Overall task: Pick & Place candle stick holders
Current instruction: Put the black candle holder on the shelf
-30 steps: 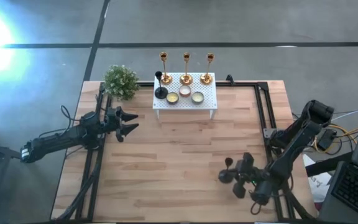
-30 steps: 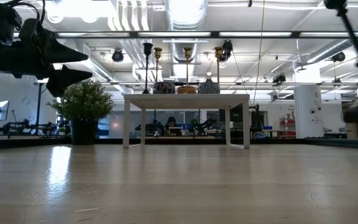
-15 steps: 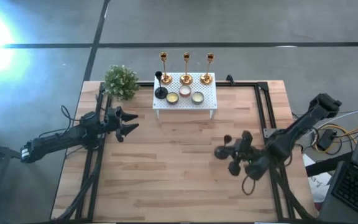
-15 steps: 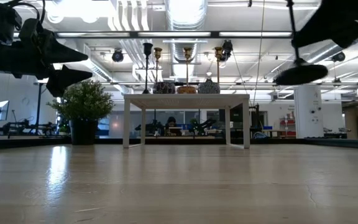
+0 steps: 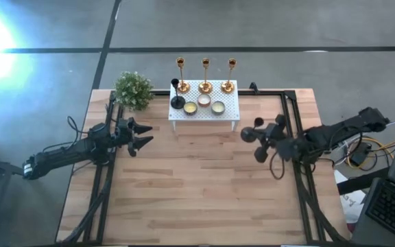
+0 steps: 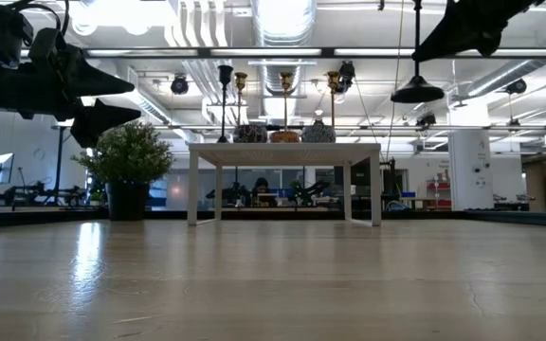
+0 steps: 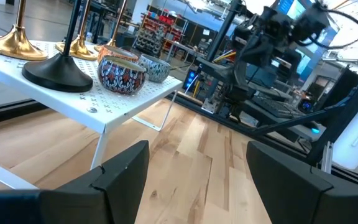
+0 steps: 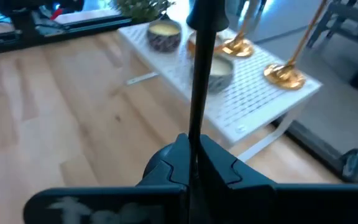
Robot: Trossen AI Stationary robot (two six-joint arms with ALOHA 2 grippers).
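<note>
While the right claw [image 5: 274,140] stays clenched on the thin stem of a short black dome-based candle stick holder [image 5: 258,134], that holder hangs clear of the wooden surface [image 5: 197,192]. In the right wrist view the stem [image 8: 201,68] runs across the tips of the claw fingers [image 8: 166,163], so the long axis of the holder crosses the line of the claw. In the low view its round base [image 6: 417,93] is high above the surface and level.

Beyond the carried holder stands the white perforated metal rack [image 5: 233,106], near but apart from it. The right claw is the nearer one to the rack's free corner. Judged from this, the coming move turns on carrying the base forward and over the rack's near edge, then keeping the stem upright while lowering.

On the rack, nearest the claw, sit three low round candle tins [image 5: 204,104]. Past them stand three slim shiny gold candlesticks [image 5: 205,75] in a row along the far edge. At the rack's far end from the claw stands a second black dome-based holder [image 5: 177,95], upright.

Farther still, the left claw [image 5: 142,134] hovers beside that end of the rack, released and grasping nothing, with a small green potted plant [image 5: 133,90] near it.
</note>
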